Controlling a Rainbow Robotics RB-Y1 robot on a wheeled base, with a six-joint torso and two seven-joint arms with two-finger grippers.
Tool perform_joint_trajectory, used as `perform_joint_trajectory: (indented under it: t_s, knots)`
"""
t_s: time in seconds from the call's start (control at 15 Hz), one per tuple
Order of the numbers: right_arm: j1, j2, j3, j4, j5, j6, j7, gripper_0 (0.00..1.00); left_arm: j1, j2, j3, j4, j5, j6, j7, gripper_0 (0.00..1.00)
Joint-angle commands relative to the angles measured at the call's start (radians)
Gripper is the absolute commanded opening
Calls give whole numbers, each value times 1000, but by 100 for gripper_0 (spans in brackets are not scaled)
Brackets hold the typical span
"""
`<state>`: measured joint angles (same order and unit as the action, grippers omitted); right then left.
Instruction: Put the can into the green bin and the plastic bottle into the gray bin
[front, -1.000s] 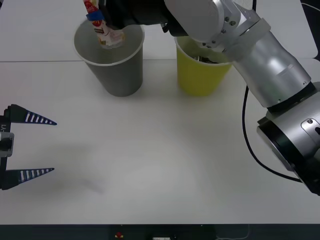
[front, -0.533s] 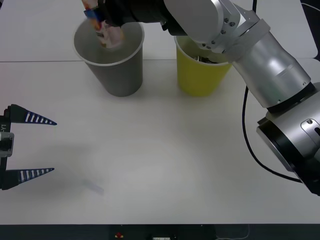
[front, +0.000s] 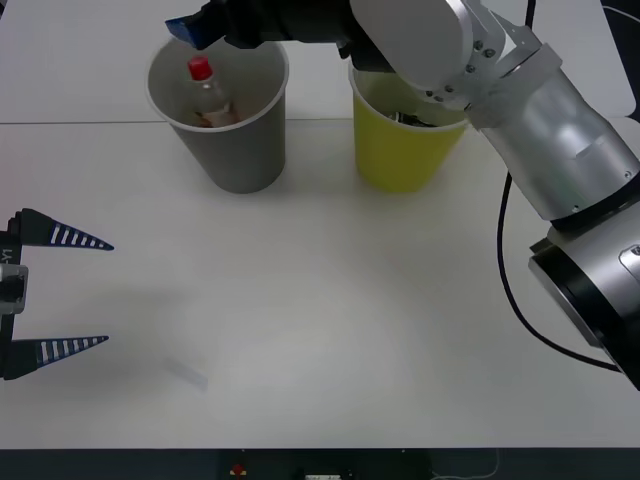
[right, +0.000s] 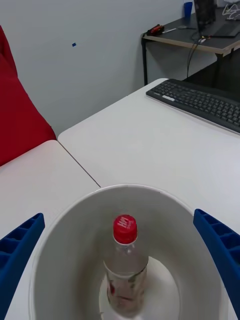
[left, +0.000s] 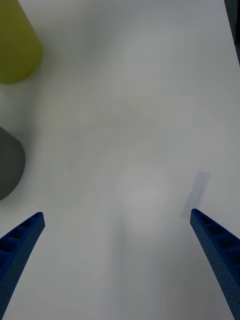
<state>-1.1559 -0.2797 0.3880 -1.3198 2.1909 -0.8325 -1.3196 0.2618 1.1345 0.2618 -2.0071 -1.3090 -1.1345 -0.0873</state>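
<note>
The plastic bottle (front: 207, 95) (right: 124, 270), clear with a red cap, stands inside the gray bin (front: 240, 155) (right: 165, 220) at the table's far left. My right gripper (front: 215, 25) (right: 119, 215) hovers open just above that bin's rim, holding nothing. To the right of the gray bin stands the green bin (front: 400, 160) (left: 15, 45), and my right arm crosses over its top. A dark object (front: 415, 120) lies inside it, partly hidden; I cannot tell whether it is the can. At the table's near left my left gripper (front: 108, 294) (left: 117, 214) rests open above bare table.
A small clear strip (front: 187, 372) (left: 196, 195) lies on the white table near my left gripper. The gray bin's side (left: 7, 165) is beside that arm. Beyond the bins are a black keyboard (right: 200, 102) on the adjoining table and a red object (right: 20, 125).
My right gripper has opened and let go of the plastic bottle. The bottle has dropped from above the rim into the gray bin and stands upright there. The left arm has not moved.
</note>
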Motion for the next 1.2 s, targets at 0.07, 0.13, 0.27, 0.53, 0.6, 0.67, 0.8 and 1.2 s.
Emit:
perform_joint_trajectory:
  t_s: [0.07,0.13,0.27,0.53,0.6,0.67,0.8,1.2]
  knots:
    - [88,-32,-80,-157,-3,-145,46,100,0,0,0,0,0,0,0,100]
    - [122,-45,-123,-242,-5,-240,54,100,0,0,0,0,0,0,0,100]
    - [171,-67,-190,-361,-20,-362,74,100,0,0,0,0,0,0,0,100]
    - [286,-128,-344,-478,-255,-537,223,100,0,0,0,0,0,0,0,100]
    - [317,-148,-368,-513,-290,-563,232,100,0,0,0,0,0,0,0,100]
    - [367,-174,-391,-575,-324,-573,238,100,0,0,0,0,0,0,0,100]
    - [452,-217,-423,-659,-388,-573,250,100,0,0,0,0,0,0,0,100]
    - [754,-363,-551,-785,-663,-573,485,100,0,0,0,0,0,0,0,100]
